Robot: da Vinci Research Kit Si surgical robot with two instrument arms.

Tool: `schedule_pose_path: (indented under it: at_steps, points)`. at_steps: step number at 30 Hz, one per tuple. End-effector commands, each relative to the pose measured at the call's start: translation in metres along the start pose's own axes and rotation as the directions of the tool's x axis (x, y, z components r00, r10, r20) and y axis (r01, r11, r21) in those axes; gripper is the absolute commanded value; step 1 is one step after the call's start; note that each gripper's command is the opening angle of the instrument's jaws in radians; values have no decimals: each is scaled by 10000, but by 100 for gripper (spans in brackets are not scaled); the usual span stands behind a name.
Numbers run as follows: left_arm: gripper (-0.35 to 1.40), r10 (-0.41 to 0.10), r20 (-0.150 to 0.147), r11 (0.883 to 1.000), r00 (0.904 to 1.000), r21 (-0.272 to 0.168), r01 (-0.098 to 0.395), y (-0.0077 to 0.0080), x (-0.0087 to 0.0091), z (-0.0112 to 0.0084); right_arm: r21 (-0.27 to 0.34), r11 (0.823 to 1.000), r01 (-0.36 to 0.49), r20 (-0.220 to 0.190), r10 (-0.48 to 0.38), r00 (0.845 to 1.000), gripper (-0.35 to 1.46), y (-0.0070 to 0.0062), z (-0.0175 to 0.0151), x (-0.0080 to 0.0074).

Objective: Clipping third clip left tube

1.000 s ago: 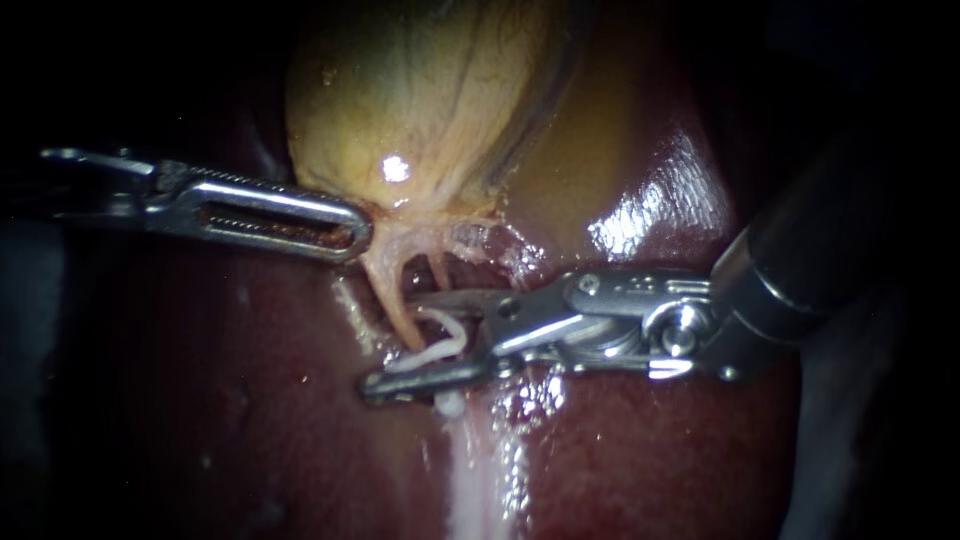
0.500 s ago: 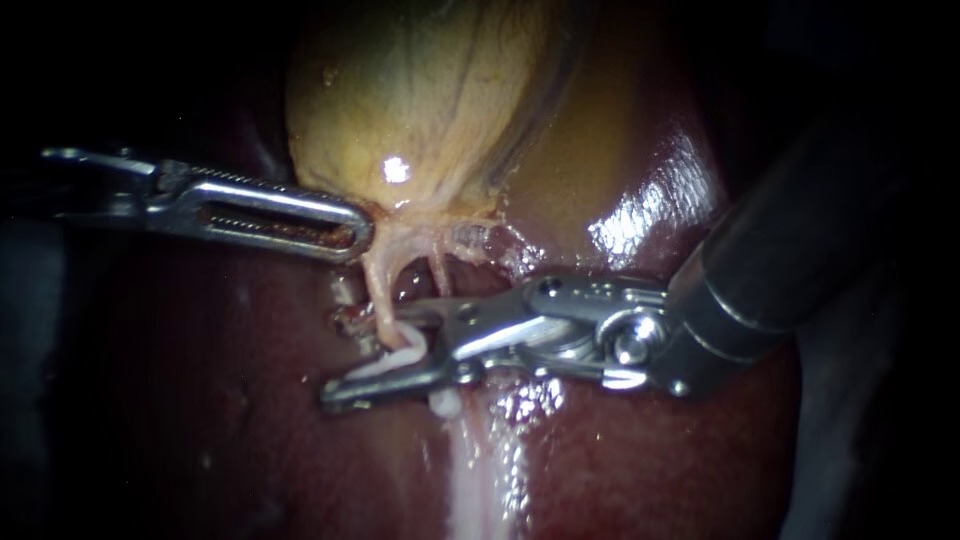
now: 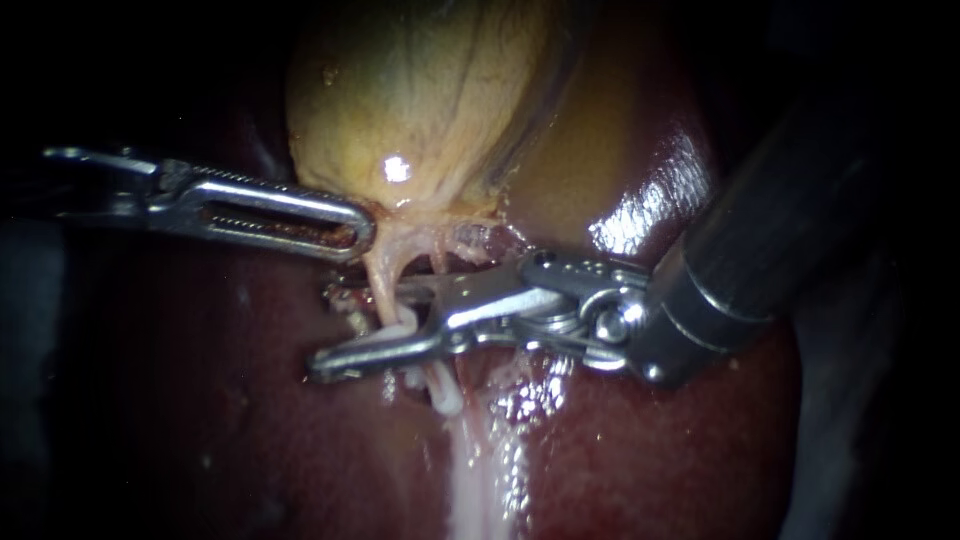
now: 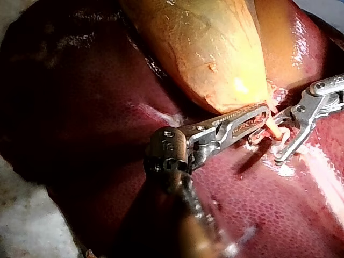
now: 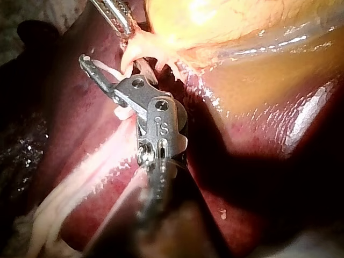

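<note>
The yellow gallbladder (image 3: 430, 100) lies on the dark red liver (image 3: 650, 450). My left instrument (image 3: 362, 236) is shut on the gallbladder's neck, holding it to the left. Two thin tubes run down from the neck. The left tube (image 3: 380, 285) passes between the open jaws of my right instrument (image 3: 322, 330), with a white clip (image 3: 405, 325) seated between them against the tube. The right tube (image 3: 437, 262) lies behind the upper jaw. In the left wrist view, my left instrument (image 4: 263, 113) touches the gallbladder's tip (image 4: 215, 54), with the right instrument (image 4: 269, 146) just beyond.
A white piece, possibly another clip (image 3: 445, 395), shows just under the lower jaw. From there a pale band of tissue (image 3: 475, 480) runs down the liver. The right instrument's thick dark shaft (image 3: 760, 230) crosses the upper right. Around the liver are dark areas and some pale, cloth-like material.
My right instrument has moved left, and its jaws now reach across the left tube, standing a little closer together. The left instrument and gallbladder have stayed put.
</note>
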Motion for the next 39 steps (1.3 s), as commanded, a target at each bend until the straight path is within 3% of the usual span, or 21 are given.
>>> schedule_pose_path:
  at_steps: [1,11,14,19,24,39]
  points:
    - [-35,1,3,10000,10000,-6,-1,0,0,0,10,10000,-65,-23,65,10000,48,-1,0,1]
    - [-35,0,0,10000,10000,-2,0,0,0,1,-59,9992,-383,-211,382,9990,38,0,-4,7]
    - [-35,0,0,10000,10000,-2,0,0,0,1,-178,9983,-555,-274,550,9981,21,0,-8,6]
    - [-35,0,-2,10000,10000,2,0,0,0,2,-164,9927,-1196,-318,1190,9924,-35,0,-16,3]
    - [-35,0,-3,10000,10000,2,0,0,0,2,-282,9885,-1487,76,1489,9888,-35,-2,-20,-2]
    - [-35,1,-2,10000,10000,1,-1,-1,0,2,-107,9876,-1564,186,1566,9875,-35,-4,-17,-8]
